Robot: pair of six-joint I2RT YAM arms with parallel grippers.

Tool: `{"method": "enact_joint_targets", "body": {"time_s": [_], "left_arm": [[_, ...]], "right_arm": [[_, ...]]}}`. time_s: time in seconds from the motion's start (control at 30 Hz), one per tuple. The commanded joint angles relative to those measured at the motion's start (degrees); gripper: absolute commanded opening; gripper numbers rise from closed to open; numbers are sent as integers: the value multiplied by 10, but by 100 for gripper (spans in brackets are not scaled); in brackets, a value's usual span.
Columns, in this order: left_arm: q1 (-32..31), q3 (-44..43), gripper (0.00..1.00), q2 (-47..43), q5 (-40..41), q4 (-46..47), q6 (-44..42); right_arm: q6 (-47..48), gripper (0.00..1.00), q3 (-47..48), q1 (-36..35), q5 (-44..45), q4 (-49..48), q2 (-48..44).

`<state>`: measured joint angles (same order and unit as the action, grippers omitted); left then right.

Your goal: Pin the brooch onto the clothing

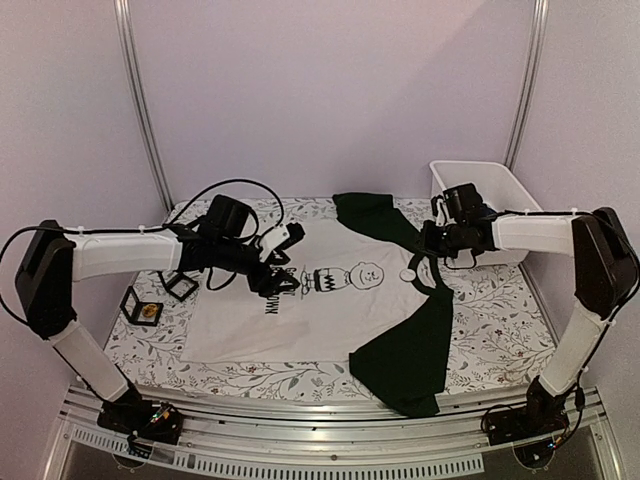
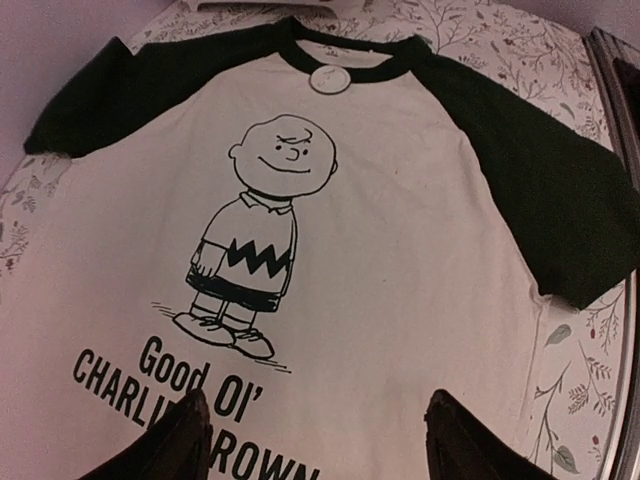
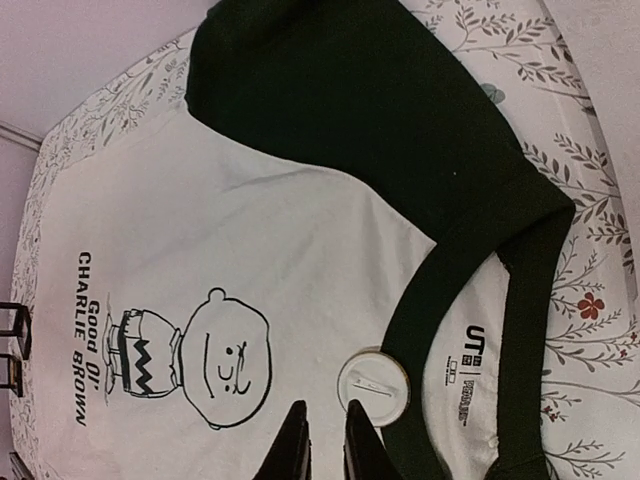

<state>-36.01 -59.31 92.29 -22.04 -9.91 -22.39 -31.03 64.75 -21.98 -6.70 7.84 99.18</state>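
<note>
The clothing, a white T-shirt (image 1: pixel 330 325) with dark sleeves and collar and a Charlie Brown print, lies flat on the table. It also shows in the left wrist view (image 2: pixel 420 230) and in the right wrist view (image 3: pixel 300 230). The brooch (image 1: pixel 409 271), a round white badge, lies pin side up at the collar edge (image 3: pixel 373 381) and loose on the shirt (image 2: pixel 329 77). My right gripper (image 1: pixel 421 260) hovers just beside it, narrowly open and empty (image 3: pixel 325 410). My left gripper (image 1: pixel 280 283) is wide open and empty over the printed lettering (image 2: pixel 315 425).
A white bin (image 1: pixel 505 180) stands at the back right, behind my right arm. Two small black open boxes (image 1: pixel 142 308) (image 1: pixel 181 287) sit left of the shirt. The floral tablecloth (image 1: pixel 490 320) shows around the shirt.
</note>
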Motion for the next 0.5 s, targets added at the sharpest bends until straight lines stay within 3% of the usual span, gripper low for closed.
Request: {"method": "enact_joint_targets", "body": {"time_s": [0.0, 0.13, 0.27, 0.47], "left_arm": [[-12, -17, 73, 42, 2, 105, 152], [-31, -48, 69, 108, 11, 153, 201], [-53, -32, 69, 142, 23, 259, 244], [-84, -43, 67, 210, 23, 329, 280]], "right_arm": [[-5, 13, -3, 33, -59, 5, 50], [10, 15, 9, 57, -91, -10, 71], [61, 16, 49, 70, -135, 43, 120], [92, 17, 81, 96, -197, 65, 175]]}}
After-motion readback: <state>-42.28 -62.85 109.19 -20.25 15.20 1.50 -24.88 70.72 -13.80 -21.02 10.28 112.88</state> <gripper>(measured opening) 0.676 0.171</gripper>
